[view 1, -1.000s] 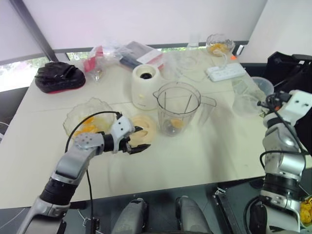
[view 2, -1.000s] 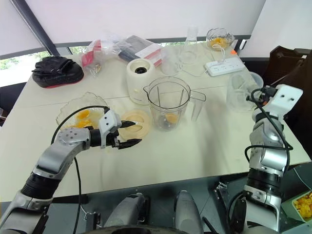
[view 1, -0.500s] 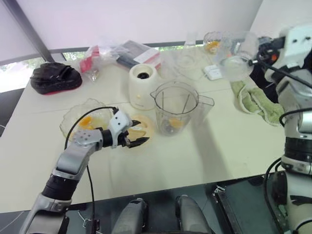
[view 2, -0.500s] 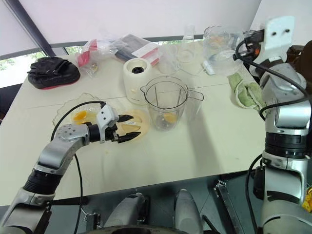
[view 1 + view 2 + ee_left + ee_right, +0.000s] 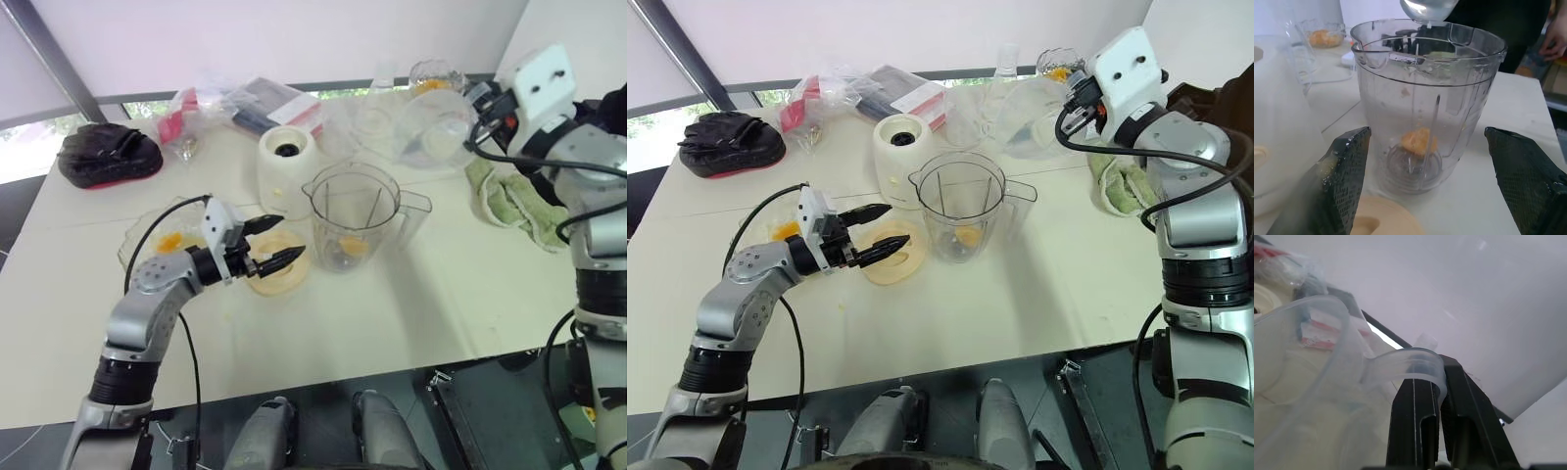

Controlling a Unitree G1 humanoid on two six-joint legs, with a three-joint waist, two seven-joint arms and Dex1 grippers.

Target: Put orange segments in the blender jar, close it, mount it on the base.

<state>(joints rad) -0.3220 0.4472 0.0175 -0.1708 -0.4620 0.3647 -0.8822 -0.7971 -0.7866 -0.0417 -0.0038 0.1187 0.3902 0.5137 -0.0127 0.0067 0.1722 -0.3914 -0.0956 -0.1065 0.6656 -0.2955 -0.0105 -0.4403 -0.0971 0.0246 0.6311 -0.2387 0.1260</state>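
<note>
The blender jar (image 5: 355,217) stands mid-table, light, rigid, probably slick; its right-side handle suits gripping. The left gripper (image 5: 270,241) gapes empty beside it; the right gripper (image 5: 1436,396) pinches a clear jug (image 5: 433,125).

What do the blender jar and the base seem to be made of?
The blender jar looks like clear, glossy plastic: the orange piece at its bottom shows through the ribbed wall. The base looks like smooth cream-white plastic, opaque with a soft sheen.

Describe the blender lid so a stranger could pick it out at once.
On the cream table, find the tall clear blender jar in the middle. The lid lies flat just beside it, under the left gripper: a pale-yellow round disc, unlike the taller cream-white base behind.
</note>
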